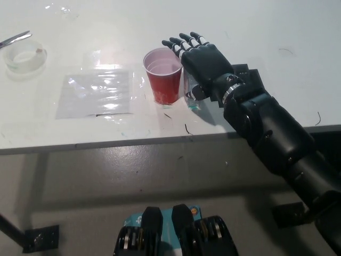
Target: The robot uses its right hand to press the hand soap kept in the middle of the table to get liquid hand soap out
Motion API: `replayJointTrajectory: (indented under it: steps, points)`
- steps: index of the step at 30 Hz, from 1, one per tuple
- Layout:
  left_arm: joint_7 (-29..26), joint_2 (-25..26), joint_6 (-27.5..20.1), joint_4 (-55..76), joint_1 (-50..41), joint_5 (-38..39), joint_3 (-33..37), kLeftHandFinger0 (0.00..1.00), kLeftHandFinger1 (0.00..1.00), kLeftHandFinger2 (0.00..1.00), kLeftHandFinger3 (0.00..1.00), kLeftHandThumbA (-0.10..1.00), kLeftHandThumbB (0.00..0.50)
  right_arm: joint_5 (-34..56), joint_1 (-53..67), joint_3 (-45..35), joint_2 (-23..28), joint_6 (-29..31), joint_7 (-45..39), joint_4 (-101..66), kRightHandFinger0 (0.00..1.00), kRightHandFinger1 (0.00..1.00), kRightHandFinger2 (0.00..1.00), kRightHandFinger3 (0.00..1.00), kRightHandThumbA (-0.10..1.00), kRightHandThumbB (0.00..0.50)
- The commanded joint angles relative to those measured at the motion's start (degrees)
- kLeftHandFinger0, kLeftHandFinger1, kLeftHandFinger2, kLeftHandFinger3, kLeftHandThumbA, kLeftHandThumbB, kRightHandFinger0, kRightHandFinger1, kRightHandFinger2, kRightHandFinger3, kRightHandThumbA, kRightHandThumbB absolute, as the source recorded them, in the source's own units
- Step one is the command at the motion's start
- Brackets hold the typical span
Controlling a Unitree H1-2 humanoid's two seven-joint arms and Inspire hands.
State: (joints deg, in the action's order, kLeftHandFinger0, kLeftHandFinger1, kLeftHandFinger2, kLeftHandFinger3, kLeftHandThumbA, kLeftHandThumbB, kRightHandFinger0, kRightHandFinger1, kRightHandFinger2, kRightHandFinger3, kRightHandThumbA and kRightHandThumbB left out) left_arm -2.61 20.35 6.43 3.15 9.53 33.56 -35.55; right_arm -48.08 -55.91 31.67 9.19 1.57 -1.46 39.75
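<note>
The black right arm (pixel 277 144) comes in from the lower right and crosses the near edge of the white table (pixel 256 32); its right hand (pixel 205 61) lies palm down, fingers (pixel 181 42) spread and extended, closed on nothing, over a clear soap bottle (pixel 192 96) of which only the lower part shows beneath the palm; whether the palm touches the bottle's top, I cannot tell. The bottle stands near the front edge, just right of a red cup (pixel 164 74), which is upright and close beside the fingertips. Left of the cup lies a flat clear plastic sheet (pixel 96 93); further left and back sits a clear round dish (pixel 24 57), with a metal tool (pixel 15 38) resting at its far rim. The left hand is out of view.
</note>
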Motion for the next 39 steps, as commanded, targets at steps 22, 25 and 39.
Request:
replayJointTrajectory:
  steps: [22, 25, 39]
  points:
    - [0.05, 2.51, -1.56, 1.60, 2.00, -1.18, 0.02, 0.00, 0.00, 0.13, 0.37, 0.98, 0.086, 2.70, 3.02, 1.34, -1.36, -0.72, -7.44, 6.26, 1.00, 1.00, 1.00, 1.00, 1.00, 0.461]
    - [0.37, 2.43, -1.22, 1.70, 2.03, -0.21, -0.14, 0.00, 0.00, 0.12, 0.35, 0.97, 0.100, 3.03, 3.08, 1.25, -1.39, -0.74, -7.89, 6.35, 1.00, 1.00, 1.00, 1.00, 1.00, 0.438]
    - [1.22, 3.31, -2.25, 1.13, 3.29, 0.03, 0.00, 0.00, 0.00, 0.10, 0.34, 0.97, 0.088, 2.32, 1.00, 2.16, -2.20, 0.81, -5.91, 10.39, 1.00, 1.00, 1.00, 1.00, 1.00, 0.438]
